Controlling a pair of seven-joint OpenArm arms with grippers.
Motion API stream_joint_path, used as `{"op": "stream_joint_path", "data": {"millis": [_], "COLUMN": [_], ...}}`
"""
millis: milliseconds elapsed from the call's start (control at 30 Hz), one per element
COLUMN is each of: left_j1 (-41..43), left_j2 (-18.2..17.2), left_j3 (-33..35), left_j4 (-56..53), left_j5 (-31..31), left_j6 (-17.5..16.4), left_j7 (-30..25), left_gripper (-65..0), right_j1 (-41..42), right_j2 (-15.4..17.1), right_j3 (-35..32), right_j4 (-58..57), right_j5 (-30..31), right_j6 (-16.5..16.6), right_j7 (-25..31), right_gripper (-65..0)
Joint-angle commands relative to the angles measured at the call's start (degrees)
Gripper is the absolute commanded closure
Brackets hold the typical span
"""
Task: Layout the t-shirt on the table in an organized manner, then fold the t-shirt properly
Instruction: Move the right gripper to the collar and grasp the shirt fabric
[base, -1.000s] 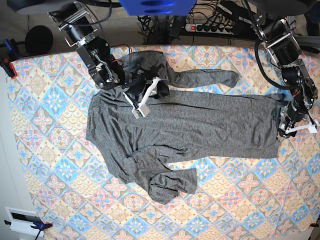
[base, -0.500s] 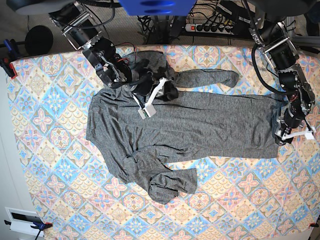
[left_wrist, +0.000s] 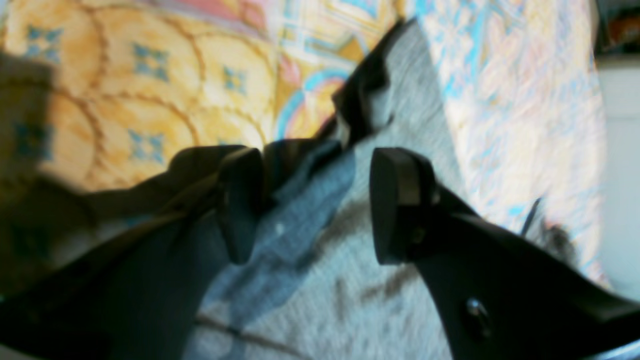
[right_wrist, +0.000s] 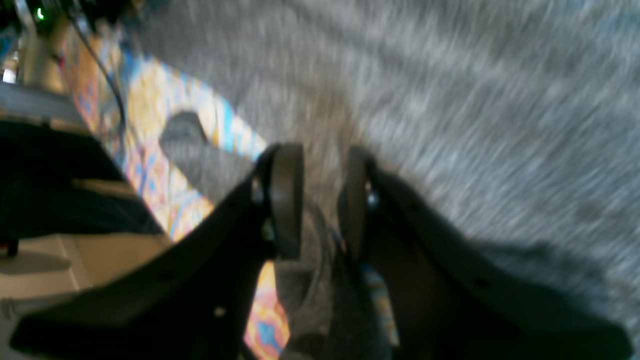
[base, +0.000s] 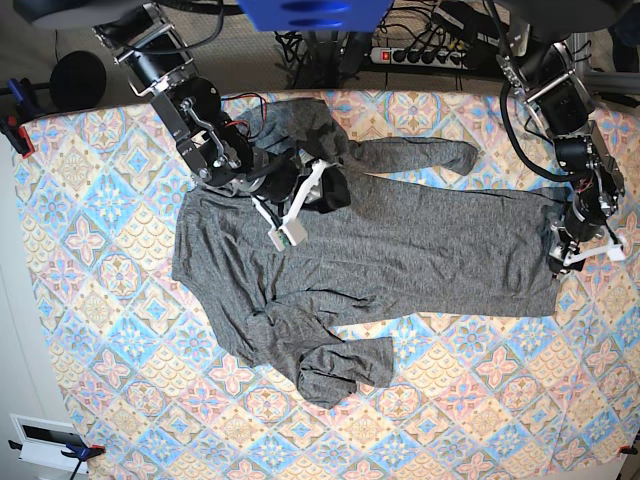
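**Base view: grey shirt spread across the patterned cloth, an arm at each end**

Base view gives us the heather dark-grey long-sleeved knit t-shirt (base: 400, 250) lying lengthwise across the table (base: 110, 330), whose cloth is tiled in blue, pink and cream diamonds with floral medallions. The body of the shirt lies mostly flat. One sleeve (base: 415, 155) runs along the far edge of the body, while the other sleeve (base: 345, 365) is bunched and doubled over on the near side.

We see the right gripper (base: 300, 195), with its black fingers, at the shoulder area of the shirt, where the fabric is gathered into a dark rumpled lump. In the right wrist view, which is blurred, its two black pads (right_wrist: 287, 200) stand a little apart with grey knit showing between them; we cannot tell whether they actually pinch that fabric or not.

We find the left gripper (base: 585, 250) at the opposite end of the shirt, at the corner of the hem close to the table's edge. The left wrist view shows its pads (left_wrist: 397, 200) spread wide, with the hem lying underneath and between them, and neither pad is pressed against the cloth. The corner of the hem (left_wrist: 370, 95) is curled up slightly, and the patterned cloth shows beyond it.
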Motion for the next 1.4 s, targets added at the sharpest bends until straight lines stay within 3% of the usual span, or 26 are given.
{"op": "stream_joint_path", "data": {"millis": [0,100,200,267,567,767,967,1133,1367], "left_j1": [-0.68,-0.68,-0.77,-0.77,-1.74,-1.56,-3.32,-4.64,-8.86], "left_j2": [-1.29,-1.21,-1.12,-1.03,-1.03,-1.03,-1.03,-1.03,0.73], "left_j3": [-0.97,-1.32,-1.41,-1.41,-1.23,-1.15,-0.97,4.57,4.83], "left_j4": [-0.64,-2.13,-2.31,-2.22,-2.22,-2.13,-2.13,-2.22,-2.4], "left_j5": [0.45,0.27,0.27,0.19,0.27,0.36,0.45,0.27,0.71], "left_j6": [0.67,0.67,0.58,0.58,0.58,0.49,0.41,0.41,0.41], "left_j7": [-1.01,-2.06,-2.06,-2.06,-1.62,-1.53,-1.53,-2.06,-1.71], "left_gripper": [-33.5,-33.5,-33.5,-33.5,-33.5,-33.5,-33.5,-33.5,-33.5], "right_j1": [1.69,3.54,4.59,4.94,4.86,4.86,4.86,4.86,4.86], "right_j2": [-0.06,-2.08,-8.15,-10.52,-17.73,-18.17,-18.17,-18.17,-18.17], "right_j3": [0.49,0.41,0.41,0.41,0.14,0.05,-0.12,-0.12,-0.12], "right_j4": [0.99,0.9,0.2,-1.47,-13.08,-20.46,-26.0,-26.0,-25.73], "right_j5": [0.72,0.72,0.45,-1.66,-24.87,-26.89,-27.06,-27.06,-27.06], "right_j6": [0.58,0.58,0.58,0.58,0.58,0.58,0.58,0.58,0.58], "right_j7": [1.41,1.41,1.41,1.41,1.76,9.41,9.5,9.59,9.5], "right_gripper": [-14.9,-14.9,-14.9,-14.9,-14.9,-14.9,-14.9,-14.9,-14.9]}}
